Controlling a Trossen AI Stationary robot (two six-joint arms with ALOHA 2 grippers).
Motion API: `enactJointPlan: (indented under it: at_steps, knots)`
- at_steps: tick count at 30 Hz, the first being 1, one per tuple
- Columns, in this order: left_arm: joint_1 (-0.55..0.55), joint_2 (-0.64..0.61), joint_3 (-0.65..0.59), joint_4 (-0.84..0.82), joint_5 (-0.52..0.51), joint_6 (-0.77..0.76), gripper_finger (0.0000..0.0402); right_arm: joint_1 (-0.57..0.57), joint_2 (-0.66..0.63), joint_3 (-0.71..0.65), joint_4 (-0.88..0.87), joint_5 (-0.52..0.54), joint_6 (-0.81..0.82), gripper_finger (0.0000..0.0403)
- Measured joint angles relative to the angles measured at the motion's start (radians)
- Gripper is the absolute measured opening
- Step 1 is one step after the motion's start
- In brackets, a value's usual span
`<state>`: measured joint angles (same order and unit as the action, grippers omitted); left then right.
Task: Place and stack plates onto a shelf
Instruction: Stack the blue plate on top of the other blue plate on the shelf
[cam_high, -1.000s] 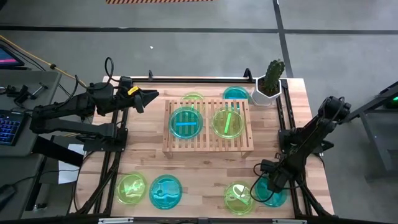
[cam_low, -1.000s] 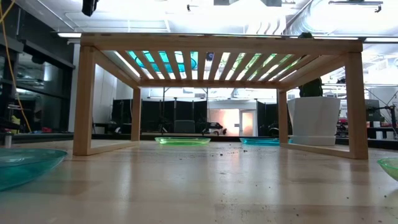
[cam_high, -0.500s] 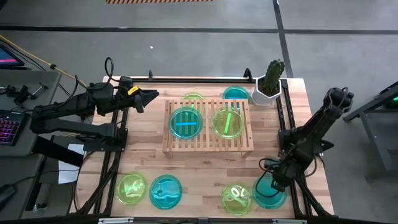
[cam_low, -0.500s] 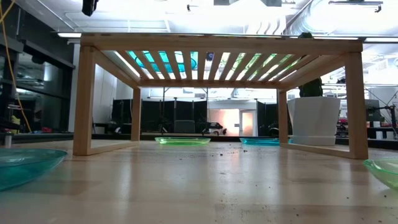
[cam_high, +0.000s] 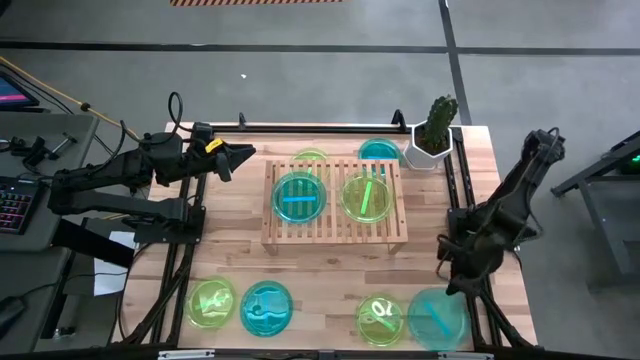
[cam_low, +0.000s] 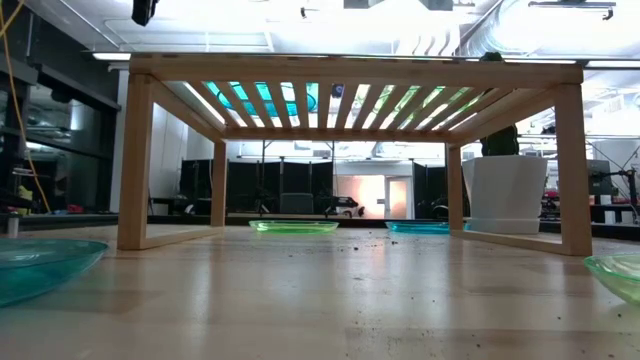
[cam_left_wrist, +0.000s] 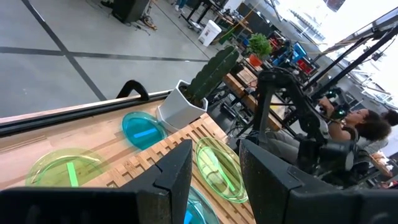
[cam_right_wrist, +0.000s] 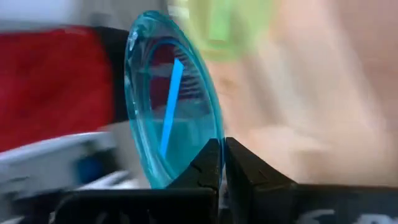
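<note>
Here the right claw (cam_right_wrist: 222, 163) pinches the rim of a translucent cyan plastic plate (cam_right_wrist: 171, 99), likely light, stiff and slippery; left claw (cam_left_wrist: 214, 171) waits released above the counter (cam_high: 330, 275).

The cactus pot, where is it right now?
In the high view, the cactus pot stands at the table's far right corner, beside a blue plate.

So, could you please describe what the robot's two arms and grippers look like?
Both arms are dark, jointed links with black cables looping alongside. The left gripper has a small yellow marking just behind its tapered black fingers. The right gripper ends in two slim, wedge-shaped black fingers.
</note>
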<state>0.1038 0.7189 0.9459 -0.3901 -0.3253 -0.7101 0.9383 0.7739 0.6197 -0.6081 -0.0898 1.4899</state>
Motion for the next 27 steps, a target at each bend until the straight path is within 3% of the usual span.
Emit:
enactJointPlan:
  at_steps: [5,10,17,19,22,27]
  knots:
    - [0.000,0.000,0.000,0.000,-0.004,-0.003,0.0125,-0.053,-0.042,0.018,0.276,0.073,0.041,0.0000]
    - [0.000,0.000,0.000,0.000,-0.004,-0.002,0.0125,-0.215,0.052,0.194,0.206,0.130,-0.141,0.0000]
    - [0.000,0.000,0.000,0.072,0.017,0.026,0.0125,-0.589,0.286,0.477,0.166,0.271,-0.391,0.0000]
    - [0.000,0.000,0.000,0.110,0.038,0.047,0.0125,-0.685,0.354,0.547,0.166,0.257,-0.440,0.0000]
    - [0.000,0.000,0.000,0.163,0.057,0.072,0.0125,-0.815,0.455,0.618,0.164,0.152,-0.492,0.0000]
    - [0.000,0.000,0.000,0.238,0.083,0.113,0.0125,-0.948,0.611,0.682,0.163,0.014,-0.528,0.0000]
